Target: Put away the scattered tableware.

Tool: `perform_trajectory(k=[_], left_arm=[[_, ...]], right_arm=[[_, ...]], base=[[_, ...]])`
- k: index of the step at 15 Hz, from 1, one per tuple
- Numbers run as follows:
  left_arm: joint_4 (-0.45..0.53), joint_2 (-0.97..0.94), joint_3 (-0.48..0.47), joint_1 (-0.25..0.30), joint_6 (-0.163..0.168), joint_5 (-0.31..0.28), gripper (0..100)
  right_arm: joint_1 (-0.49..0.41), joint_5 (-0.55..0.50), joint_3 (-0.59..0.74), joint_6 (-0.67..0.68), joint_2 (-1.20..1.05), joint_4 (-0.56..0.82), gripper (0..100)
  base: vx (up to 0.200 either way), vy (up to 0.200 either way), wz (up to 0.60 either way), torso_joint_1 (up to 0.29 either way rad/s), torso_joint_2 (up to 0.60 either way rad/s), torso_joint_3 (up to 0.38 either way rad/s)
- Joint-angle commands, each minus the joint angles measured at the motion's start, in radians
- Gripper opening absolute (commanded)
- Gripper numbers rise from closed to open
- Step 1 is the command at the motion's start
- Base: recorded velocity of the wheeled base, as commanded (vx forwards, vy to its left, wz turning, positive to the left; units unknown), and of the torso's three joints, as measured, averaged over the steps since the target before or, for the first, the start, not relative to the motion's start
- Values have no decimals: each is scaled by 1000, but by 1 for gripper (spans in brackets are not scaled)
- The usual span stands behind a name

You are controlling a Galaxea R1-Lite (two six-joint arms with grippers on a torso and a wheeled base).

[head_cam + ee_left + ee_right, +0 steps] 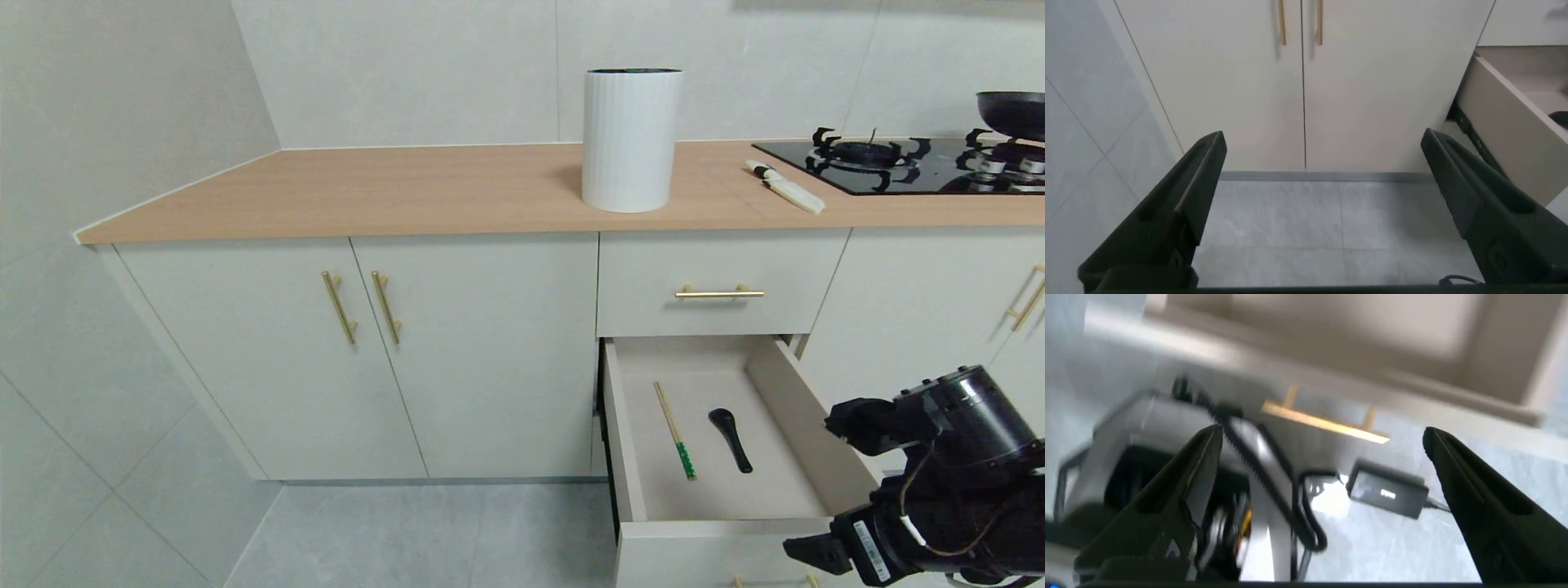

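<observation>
Wooden counter (408, 188) carries a white utensil (784, 186) beside the stove (898, 167), near a white canister (630, 139) | open drawer (785, 392) below: chopsticks (674, 441) and black spoon (731, 439) lie apart inside | left fingers (1184, 204) spread wide, empty, facing cabinet doors (1372, 73) | right fingers (1167, 514) spread wide, empty, low by the drawer front.

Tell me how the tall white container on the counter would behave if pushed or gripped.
The white container stands taller than wide, so a push near its top would probably tip it rather than slide it. Its ribbed wall may help grip, though it looks broad to clasp from the side.
</observation>
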Motion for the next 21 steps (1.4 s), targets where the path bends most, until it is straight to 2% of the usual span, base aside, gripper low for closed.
perform_trajectory(k=[1, 5, 10, 15, 21], left_arm=[[0, 0, 0, 0, 0, 0, 100], [0, 0, 0, 0, 0, 0, 100], [0, 0, 0, 0, 0, 0, 100], [0, 0, 0, 0, 0, 0, 100], [0, 0, 0, 0, 0, 0, 100]], right_arm=[[63, -4, 21, 4, 102, -2, 100], [77, -10, 20, 9, 215, -8, 100], [77, -67, -8, 114, 323, -74, 100], [67, -122, -58, 216, 381, -73, 100], [65, -165, -63, 251, 406, -142, 100]], base=[[0, 0, 0, 0, 0, 0], [0, 0, 0, 0, 0, 0], [0, 0, 0, 0, 0, 0], [0, 0, 0, 0, 0, 0], [0, 0, 0, 0, 0, 0]])
